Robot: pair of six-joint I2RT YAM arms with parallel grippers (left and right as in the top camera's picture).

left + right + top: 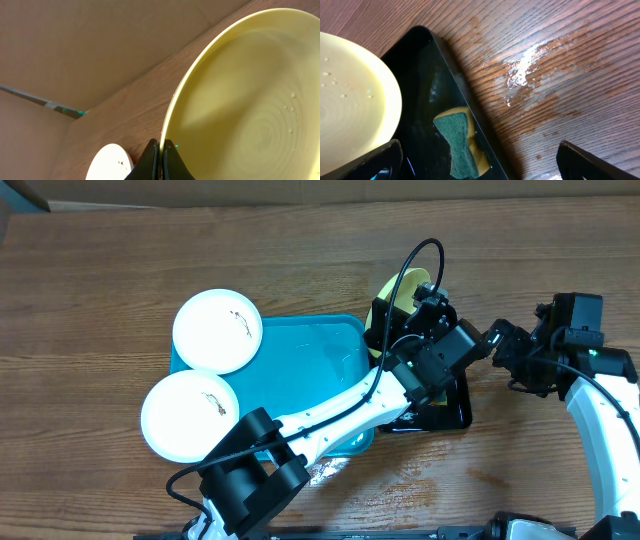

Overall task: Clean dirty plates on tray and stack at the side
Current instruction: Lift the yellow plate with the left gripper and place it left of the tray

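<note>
A wet patch marks the wood table; left end effector pinches the yellow plate, right end effector wide

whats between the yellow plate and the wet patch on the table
In the right wrist view, the black tray lies between the yellow plate and the wet patch, a green sponge lying in it.

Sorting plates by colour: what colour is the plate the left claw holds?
Pale yellow-green; the plate shows best in the left wrist view.
</note>
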